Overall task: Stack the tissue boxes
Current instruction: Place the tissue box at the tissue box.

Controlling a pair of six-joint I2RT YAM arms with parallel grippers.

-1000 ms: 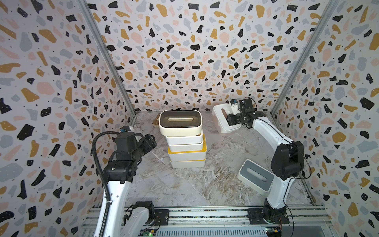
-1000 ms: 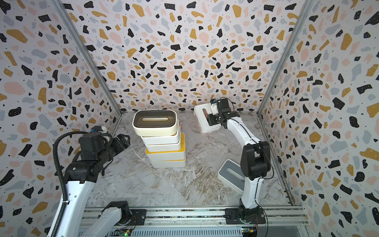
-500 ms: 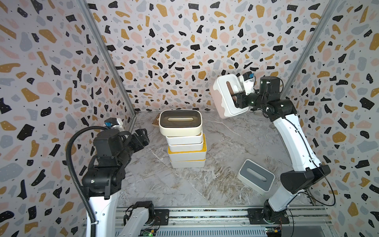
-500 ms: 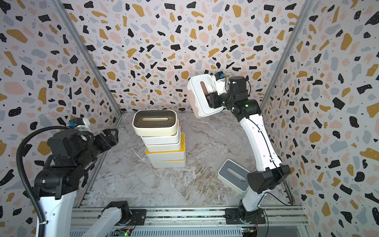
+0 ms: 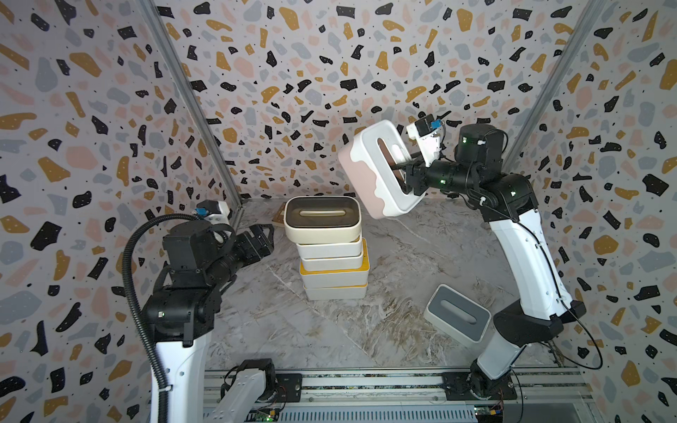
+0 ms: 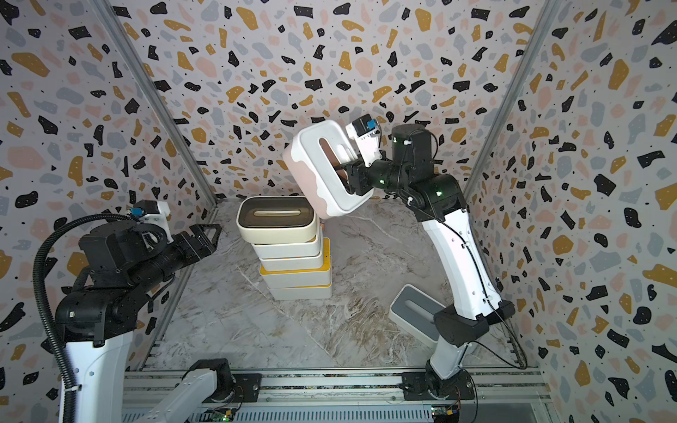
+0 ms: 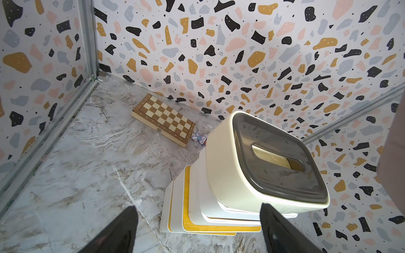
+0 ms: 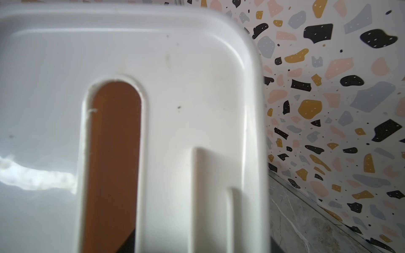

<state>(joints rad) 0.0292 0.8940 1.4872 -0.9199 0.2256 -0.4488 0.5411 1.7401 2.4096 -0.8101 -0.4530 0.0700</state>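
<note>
Several tissue boxes stand stacked mid-table in both top views; the top one (image 5: 322,218) (image 6: 277,216) has a dark olive lid, and yellow lids show lower down. My right gripper (image 5: 401,175) (image 6: 345,173) is shut on a white-lidded tissue box (image 5: 381,172) (image 6: 322,172) with pinkish sides. It holds the box tilted in the air, right of and above the stack, with one finger through the lid slot. The lid (image 8: 175,87) fills the right wrist view. A grey-lidded tissue box (image 5: 458,315) (image 6: 414,311) lies on the table near the right arm. My left gripper (image 5: 262,238) (image 7: 198,232) is open and empty, left of the stack (image 7: 263,166).
A wooden chessboard (image 7: 163,119) lies at the back by the wall behind the stack, with a small toy (image 7: 199,139) beside it. Patterned walls close in the back and both sides. The marble table (image 5: 293,329) runs forward to a metal rail (image 5: 366,384).
My right arm has lifted the white-lidded box off the back of the table, up and towards the stack. My left arm has risen, its jaws a little wider.
</note>
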